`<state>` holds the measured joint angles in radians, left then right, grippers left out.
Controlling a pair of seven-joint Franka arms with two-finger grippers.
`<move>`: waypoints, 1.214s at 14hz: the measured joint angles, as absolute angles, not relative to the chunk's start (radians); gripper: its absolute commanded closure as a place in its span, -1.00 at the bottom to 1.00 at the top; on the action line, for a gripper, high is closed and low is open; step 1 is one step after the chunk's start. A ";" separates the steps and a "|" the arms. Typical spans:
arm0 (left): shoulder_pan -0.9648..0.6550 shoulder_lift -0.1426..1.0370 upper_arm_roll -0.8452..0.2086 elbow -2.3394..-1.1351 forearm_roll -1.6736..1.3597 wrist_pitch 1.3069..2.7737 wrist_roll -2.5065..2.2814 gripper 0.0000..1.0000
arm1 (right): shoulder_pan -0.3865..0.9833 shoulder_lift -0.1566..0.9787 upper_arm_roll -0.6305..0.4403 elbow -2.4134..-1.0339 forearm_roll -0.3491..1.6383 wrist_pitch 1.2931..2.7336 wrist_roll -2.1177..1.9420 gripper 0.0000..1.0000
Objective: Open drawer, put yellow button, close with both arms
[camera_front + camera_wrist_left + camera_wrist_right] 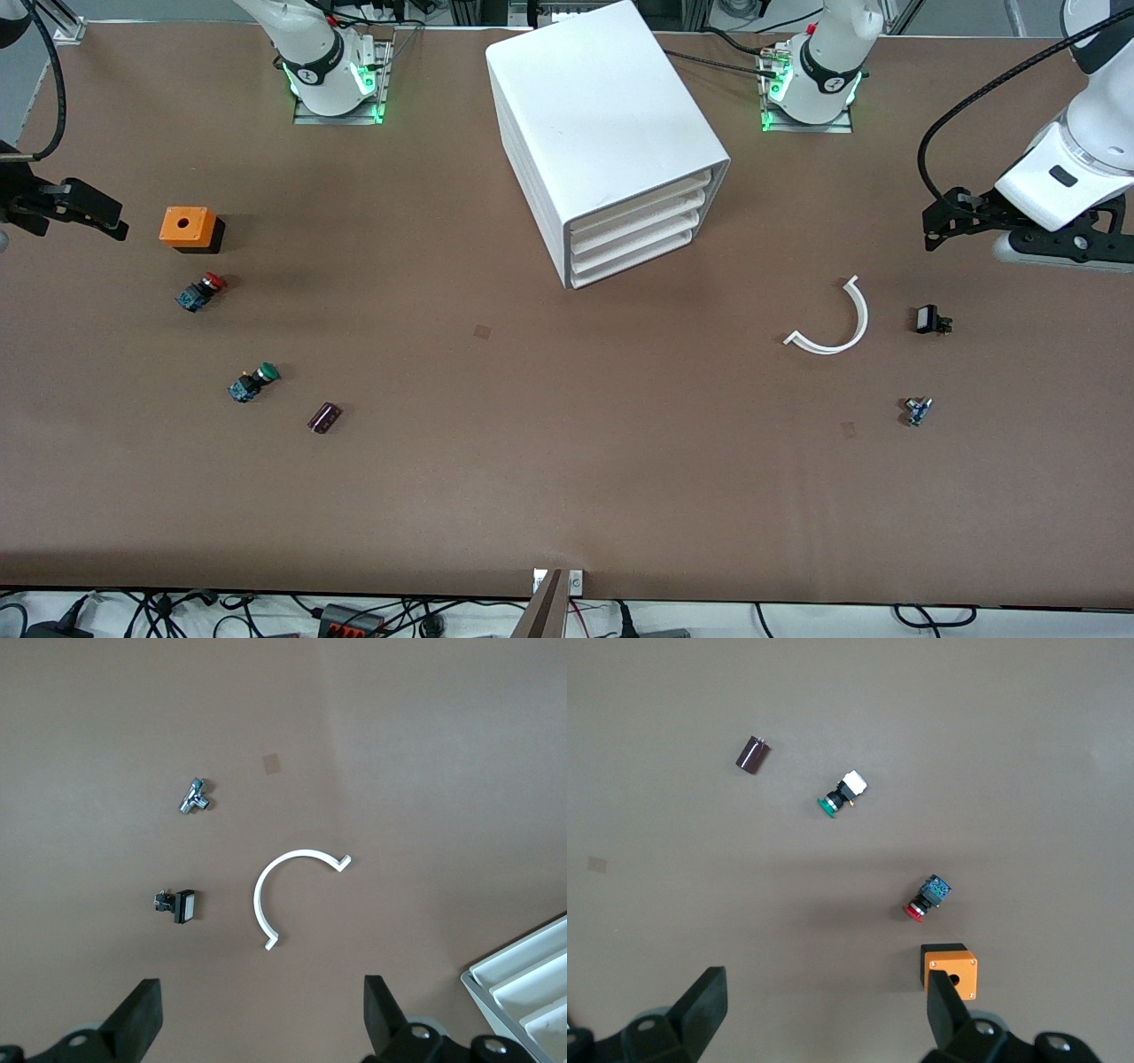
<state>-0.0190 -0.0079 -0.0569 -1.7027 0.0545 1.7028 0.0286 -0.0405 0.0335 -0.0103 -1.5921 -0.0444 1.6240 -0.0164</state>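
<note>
- right gripper (pixel 824 985): hovering over the table at the right arm's end, near the orange box; fingers apart, nothing between them.
- orange square plastic box with a round hole in its top, on a black base (pixel 188 228): on the table at the right arm's end. closest match to "yellow button" in sight; no plainly yellow button found in any view.
- red-capped push button with a blue-black body (pixel 200 291): lying on its side, just nearer the front camera than the orange box.
- green-capped push button with a blue-black body (pixel 253 383): on its side, nearer the camera again.
- small dark maroon cylinder (pixel 324 417): beside the green-capped button, toward the table's middle.
- white plastic cabinet with four stacked drawers (pixel 611 142): mid-table; all four fronts flush, none pulled out. contents hidden.
- thin white plastic half-ring (pixel 837 323): flat on the table in front of the cabinet, toward the left arm's end.
- small black switch with a white face (pixel 930 320): beside the half-ring.
- small metal fitting (pixel 918 410): nearer the camera than the switch.
- left gripper (pixel 261 985): hovering over the table at the left arm's end; fingers apart, holding nothing.
- progress, as judged: fits two stages. if the orange box is the target, outside the shut drawers with open, place and close all remaining; if a yellow button sits inside, shut drawers as wanted. not settled from this moment.
</note>
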 measured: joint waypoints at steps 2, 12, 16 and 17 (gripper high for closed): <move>-0.019 -0.008 -0.057 -1.697 0.055 1.702 0.029 -1.00 | -0.040 0.034 -0.010 -1.593 -0.045 1.624 -0.016 -1.00; -0.019 -0.008 -0.057 -1.695 0.055 1.695 0.029 -1.00 | -0.040 0.034 -0.009 -1.605 -0.045 1.626 -0.017 -1.00; -0.019 -0.008 -0.057 -1.695 0.055 1.691 0.029 -1.00 | -0.039 0.034 -0.007 -1.611 -0.045 1.628 -0.017 -1.00; -0.019 -0.008 -0.057 -1.695 0.055 1.691 0.029 -1.00 | -0.039 0.034 -0.007 -1.611 -0.045 1.629 -0.017 -1.00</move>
